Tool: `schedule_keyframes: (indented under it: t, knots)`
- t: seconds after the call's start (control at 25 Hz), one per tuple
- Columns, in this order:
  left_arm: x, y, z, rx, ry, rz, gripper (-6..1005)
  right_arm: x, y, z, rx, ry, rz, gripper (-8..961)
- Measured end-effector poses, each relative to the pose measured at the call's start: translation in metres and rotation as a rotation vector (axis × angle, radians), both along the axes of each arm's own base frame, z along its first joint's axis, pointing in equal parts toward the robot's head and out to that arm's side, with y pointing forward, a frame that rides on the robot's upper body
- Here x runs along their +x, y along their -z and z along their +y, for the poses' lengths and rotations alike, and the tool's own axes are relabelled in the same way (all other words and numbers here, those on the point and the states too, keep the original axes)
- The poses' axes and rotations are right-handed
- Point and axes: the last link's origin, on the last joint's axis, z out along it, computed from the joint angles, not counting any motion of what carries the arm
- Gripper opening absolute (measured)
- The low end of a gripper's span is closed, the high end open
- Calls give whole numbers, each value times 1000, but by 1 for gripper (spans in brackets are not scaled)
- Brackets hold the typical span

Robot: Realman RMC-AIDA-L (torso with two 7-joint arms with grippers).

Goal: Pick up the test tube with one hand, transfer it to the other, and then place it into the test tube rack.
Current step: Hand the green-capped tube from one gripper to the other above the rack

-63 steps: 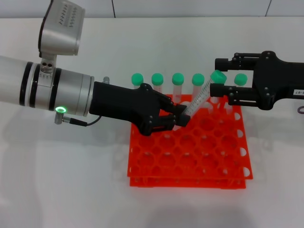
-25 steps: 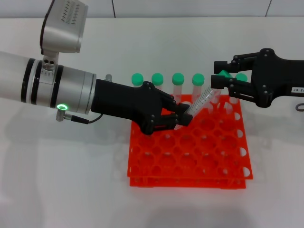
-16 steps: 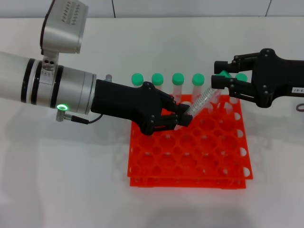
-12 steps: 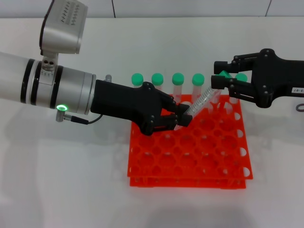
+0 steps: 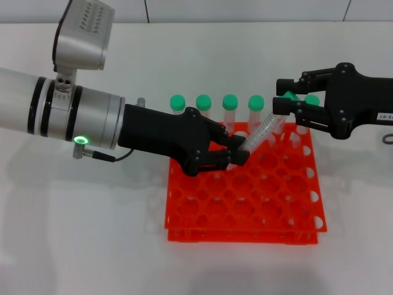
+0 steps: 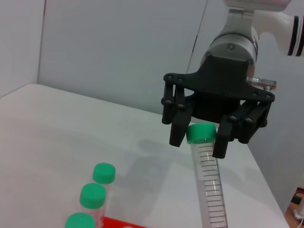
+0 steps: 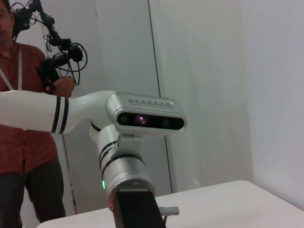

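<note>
The test tube [image 5: 261, 130] is clear with a green cap and slants above the back of the orange test tube rack [image 5: 245, 209]. My left gripper [image 5: 236, 153], on the green-ringed silver arm, is shut on the tube's lower end. My right gripper [image 5: 282, 98], black with a white label, comes in from the right, and its fingers close on the tube's green cap. The left wrist view shows the tube [image 6: 206, 175] running up to the right gripper [image 6: 200, 140], with the cap between its two fingers.
Several green-capped tubes [image 5: 229, 102] stand in the rack's back row and also show in the left wrist view [image 6: 92, 194]. The rack's other holes hold nothing. In the right wrist view, the left arm [image 7: 128, 175] is close and a person [image 7: 23, 142] stands behind it.
Since 2.5 s ago the right gripper has closed around the cap. Nothing has visibly moved over the last second.
</note>
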Motion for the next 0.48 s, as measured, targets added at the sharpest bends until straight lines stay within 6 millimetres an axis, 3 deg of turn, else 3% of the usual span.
schedule_keyframes:
  t: [0.08,0.28,0.48]
  knots:
    - [0,0,0,0,-4,-2,185,0,0,0,1,0,1,279]
    - [0,0,0,-6,-17,-2,318,-1,0,1,2,-1,2,279]
    - [1,-1,1,-16,-43,-2,507,-1,0,1,1,-2,3,279]
